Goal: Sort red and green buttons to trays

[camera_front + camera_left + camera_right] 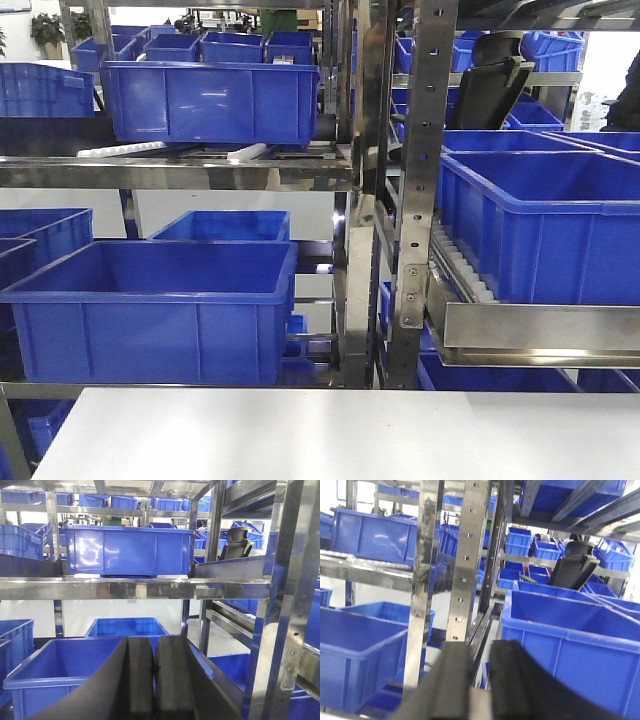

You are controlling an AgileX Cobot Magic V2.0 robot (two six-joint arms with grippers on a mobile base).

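- My left tool [154,650] is closed on nothing: its two dark pads [140,680] stand side by side with only a thin seam between them.
- The left arm holds that tool raised and roughly level, pointing straight out at the rack; the wrist view sits square, with the shelf lines running flat across it.
- Just past the left tool's tips I see a low crate [55,680], blue and open-topped, with a second one behind it.
- Above those runs a steel shelf rail [125,587], and a top crate [130,550] sits on it.
- My right tool [481,655] stands apart: a clear gap shows between its two dark fingers [457,680], and nothing is in it.
- The right arm is also lifted and aimed at the rack, but its wrist view leans and is a little blurred.
- The right tool points at a punched steel post [465,560], with a left crate [355,655] on one side of the post and a right crate [570,650] on the other.
- A black chair [575,565] shows behind the right crate.
- From the front camera I get the white counter [340,435] along the bottom edge and the rack [415,200] of blue crates rising behind it.
- The buttons and trays are out of view on all three cameras, so I cannot tell where they lie.
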